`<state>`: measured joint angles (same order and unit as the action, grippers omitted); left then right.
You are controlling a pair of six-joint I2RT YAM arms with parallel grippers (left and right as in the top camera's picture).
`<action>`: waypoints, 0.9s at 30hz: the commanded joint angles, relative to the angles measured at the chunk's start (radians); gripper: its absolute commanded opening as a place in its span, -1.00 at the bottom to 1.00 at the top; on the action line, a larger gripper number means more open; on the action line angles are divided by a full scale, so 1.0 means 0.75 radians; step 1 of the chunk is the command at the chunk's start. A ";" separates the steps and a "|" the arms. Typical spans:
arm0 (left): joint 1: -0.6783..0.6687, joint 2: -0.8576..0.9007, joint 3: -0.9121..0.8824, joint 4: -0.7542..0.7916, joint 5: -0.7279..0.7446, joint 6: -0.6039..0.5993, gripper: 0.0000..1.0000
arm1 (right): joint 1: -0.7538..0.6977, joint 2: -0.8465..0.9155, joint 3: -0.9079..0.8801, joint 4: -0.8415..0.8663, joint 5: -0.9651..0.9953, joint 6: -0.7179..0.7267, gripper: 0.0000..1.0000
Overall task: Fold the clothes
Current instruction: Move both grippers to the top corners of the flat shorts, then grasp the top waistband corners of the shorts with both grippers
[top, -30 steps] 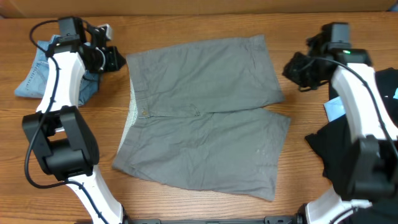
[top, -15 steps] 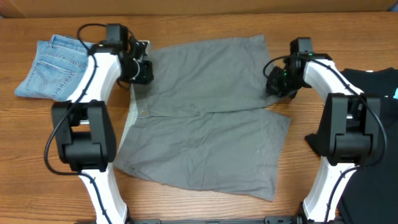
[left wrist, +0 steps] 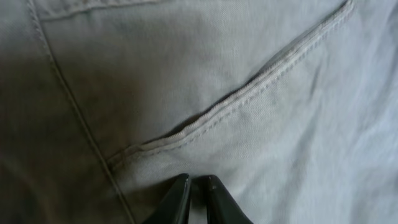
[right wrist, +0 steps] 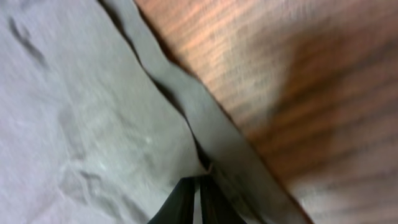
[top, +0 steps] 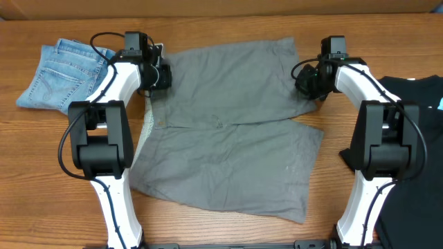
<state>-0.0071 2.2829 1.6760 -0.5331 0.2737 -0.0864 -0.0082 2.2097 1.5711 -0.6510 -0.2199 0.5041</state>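
Overhead, both arms have closed in on the spread, flat grey-khaki shorts [top: 228, 131]: left claw [top: 158, 77] slightly open by the pocket, right claw [top: 305, 81] pinching the hem.

The wide shorts [top: 228, 131] lie mid-frame on the bench [top: 41, 173], denim shorts [top: 59, 76] at upper left, heaped garments [top: 422, 117] at the right edge. The left tool [top: 158, 76] meets their upper-left corner, the right tool [top: 304, 81] their upper-right edge.
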 commanded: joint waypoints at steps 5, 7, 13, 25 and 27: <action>-0.009 0.100 0.014 0.103 -0.014 -0.130 -0.69 | -0.030 0.152 -0.051 0.085 0.172 0.062 -0.82; -0.008 0.100 0.052 0.096 -0.014 -0.128 -0.68 | -0.030 0.151 -0.046 0.084 0.171 0.051 -0.82; -0.008 0.095 0.300 -0.129 -0.004 -0.058 -0.30 | -0.030 0.107 0.054 -0.030 0.031 -0.166 -0.70; 0.044 0.093 0.824 -0.552 -0.235 0.022 0.37 | -0.029 -0.268 0.193 -0.145 0.021 -0.264 -0.21; 0.076 0.103 0.820 -0.519 -0.211 -0.014 0.34 | -0.029 -0.300 0.193 -0.160 0.021 -0.264 -0.21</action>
<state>0.0086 2.3562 2.2799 -0.9325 0.1574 -0.0952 -0.0257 2.0735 1.6737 -0.7654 -0.2096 0.3225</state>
